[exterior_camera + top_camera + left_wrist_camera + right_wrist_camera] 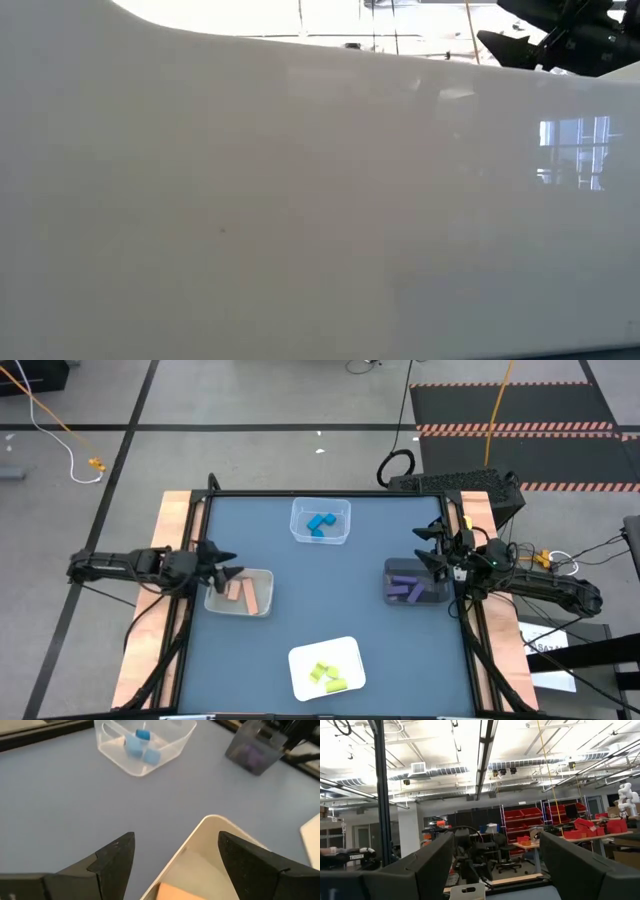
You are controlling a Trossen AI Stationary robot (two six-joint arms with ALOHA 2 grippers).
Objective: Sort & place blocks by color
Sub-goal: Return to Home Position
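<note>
All blocks lie in bins. Tan blocks [242, 592] fill a clear bin [262, 576] at the table's left, blue blocks [320, 523] a clear bin at the far middle, purple blocks [407, 590] a dark bin at the right, and yellow-green blocks [326, 675] a white tray near the front. My left gripper [228, 563] is open above the far-left corner of the tan bin [210, 822]; one tan block [175, 892] shows between its fingers. My right gripper [428, 546] is open beside the purple bin's far-right corner, facing the room [495, 850] and holding nothing.
The white tray's wall [300, 200] fills nearly the whole low view; a dark arm part [560, 30] shows above it. In the left wrist view, the blue bin [145, 745] and the purple bin [252, 752] stand farther off across bare blue table top [330, 585].
</note>
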